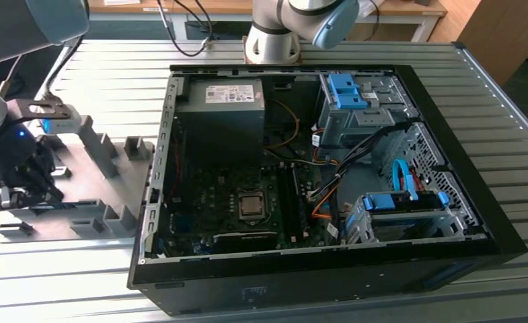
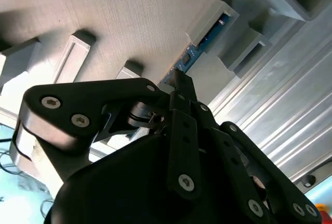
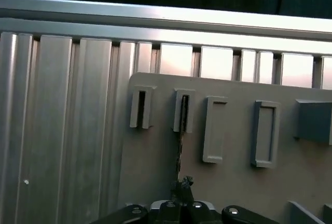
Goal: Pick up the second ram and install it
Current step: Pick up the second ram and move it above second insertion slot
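At the exterior view's left the end effector (image 1: 17, 192) pinches the near end of the second ram (image 3: 181, 146), standing on edge with its long axis pointing away into a grey holder block (image 3: 183, 111), left of the open computer case (image 1: 335, 286).

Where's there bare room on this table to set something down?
The table lies bare along the exterior view's right of the computer case, and at its bottom left, below the holder plate. Crowded: the plate's blocks around the gripper.
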You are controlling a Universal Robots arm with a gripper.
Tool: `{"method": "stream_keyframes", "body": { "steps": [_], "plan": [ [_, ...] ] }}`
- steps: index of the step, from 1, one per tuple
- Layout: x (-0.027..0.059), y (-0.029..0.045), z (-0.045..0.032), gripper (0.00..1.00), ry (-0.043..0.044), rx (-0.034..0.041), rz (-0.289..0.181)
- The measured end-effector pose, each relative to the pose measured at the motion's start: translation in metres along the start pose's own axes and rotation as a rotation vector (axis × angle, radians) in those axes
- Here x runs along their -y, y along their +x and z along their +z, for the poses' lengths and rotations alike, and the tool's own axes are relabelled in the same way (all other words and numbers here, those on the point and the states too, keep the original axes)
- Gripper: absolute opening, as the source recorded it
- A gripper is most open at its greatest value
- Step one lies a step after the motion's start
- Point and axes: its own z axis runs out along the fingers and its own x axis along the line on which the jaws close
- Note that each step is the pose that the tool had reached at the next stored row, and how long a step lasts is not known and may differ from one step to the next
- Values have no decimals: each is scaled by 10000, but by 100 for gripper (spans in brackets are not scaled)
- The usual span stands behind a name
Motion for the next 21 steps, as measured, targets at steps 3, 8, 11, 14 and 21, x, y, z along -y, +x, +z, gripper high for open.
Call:
{"method": "stream_keyframes", "body": {
  "steps": [3, 8, 11, 14, 21],
  "plan": [
    [0, 1, 4, 10, 2, 0, 485],
    [0, 1, 9, 10, 6, -5, 1372],
    [0, 1, 9, 10, 7, -6, 1455],
    [0, 1, 10, 11, 8, -5, 1457],
    [-18, 5, 14, 24, 8, 1, 1460]
  ]
}}
